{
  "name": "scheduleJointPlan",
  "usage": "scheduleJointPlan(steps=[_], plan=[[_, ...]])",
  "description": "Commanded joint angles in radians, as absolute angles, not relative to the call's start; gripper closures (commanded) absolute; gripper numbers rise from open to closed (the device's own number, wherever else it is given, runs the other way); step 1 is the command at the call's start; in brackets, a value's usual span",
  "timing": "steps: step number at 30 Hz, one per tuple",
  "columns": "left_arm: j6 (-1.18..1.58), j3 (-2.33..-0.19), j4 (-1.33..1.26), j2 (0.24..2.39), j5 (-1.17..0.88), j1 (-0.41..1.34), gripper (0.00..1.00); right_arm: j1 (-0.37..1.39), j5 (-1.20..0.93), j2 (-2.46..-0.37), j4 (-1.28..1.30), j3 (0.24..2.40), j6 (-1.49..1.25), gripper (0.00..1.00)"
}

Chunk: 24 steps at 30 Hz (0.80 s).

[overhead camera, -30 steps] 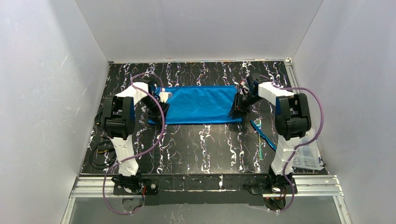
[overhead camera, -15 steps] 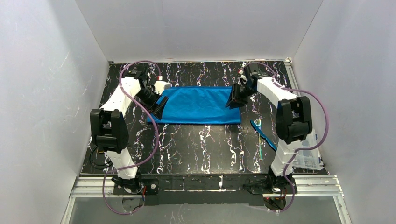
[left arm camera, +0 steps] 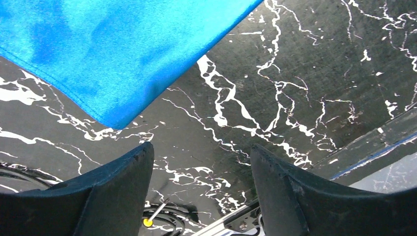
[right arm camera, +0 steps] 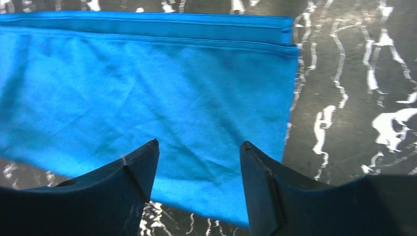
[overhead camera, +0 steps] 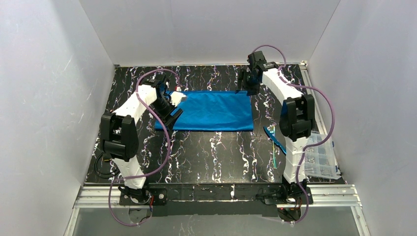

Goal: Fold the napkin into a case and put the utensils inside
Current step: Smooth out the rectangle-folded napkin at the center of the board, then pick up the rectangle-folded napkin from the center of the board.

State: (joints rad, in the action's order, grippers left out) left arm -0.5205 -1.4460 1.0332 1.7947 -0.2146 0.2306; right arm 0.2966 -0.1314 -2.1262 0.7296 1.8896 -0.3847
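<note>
The bright blue napkin (overhead camera: 211, 110) lies flat on the black marbled table (overhead camera: 216, 152) as a wide folded rectangle. In the right wrist view, one layer of the napkin (right arm camera: 147, 88) shows as a narrow strip along its upper edge. My left gripper (overhead camera: 173, 117) hangs open by its left front corner. In the left wrist view that napkin corner (left arm camera: 113, 44) lies beyond the fingers, and only table shows in the left gripper (left arm camera: 201, 152). My right gripper (overhead camera: 243, 86) is open above the napkin's back right corner and holds nothing (right arm camera: 199, 145). The utensils (overhead camera: 275, 140) lie on the table right of the napkin.
A clear plastic box (overhead camera: 322, 160) sits at the right front by the right arm's base. A coil of black cable (overhead camera: 105, 162) lies at the left front; its yellow-tipped end (left arm camera: 147, 222) shows under the left fingers. White walls close in three sides.
Both grippers have opened and let go of the napkin, which has settled flat. The right gripper rose and moved back; the left stayed near the front left corner.
</note>
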Motion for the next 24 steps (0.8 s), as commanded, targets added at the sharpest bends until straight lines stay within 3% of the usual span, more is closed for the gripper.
scheduleJointPlan(steps=[1, 5, 10, 16, 24], plan=[[-0.545, -1.442, 1.039, 1.767, -0.183, 0.221, 0.31, 0.286, 0.030, -2.110, 0.742, 1.874, -0.346, 0.27], [-0.539, -1.496, 1.044, 1.787, -0.203, 0.221, 0.33, 0.234, -0.051, -2.054, 0.743, 1.752, -0.366, 0.25], [-0.520, -1.600, 1.054, 1.846, -0.234, 0.233, 0.37, 0.218, -0.119, -1.867, 0.642, 1.442, -0.442, 0.17], [-0.509, -1.670, 1.057, 1.942, -0.194, 0.241, 0.40, 0.219, -0.166, -1.714, 0.618, 1.236, -0.503, 0.17], [-0.532, -1.592, 0.972, 1.960, -0.084, 0.217, 0.57, 0.216, -0.261, -1.679, 0.598, 1.115, -0.557, 0.20]])
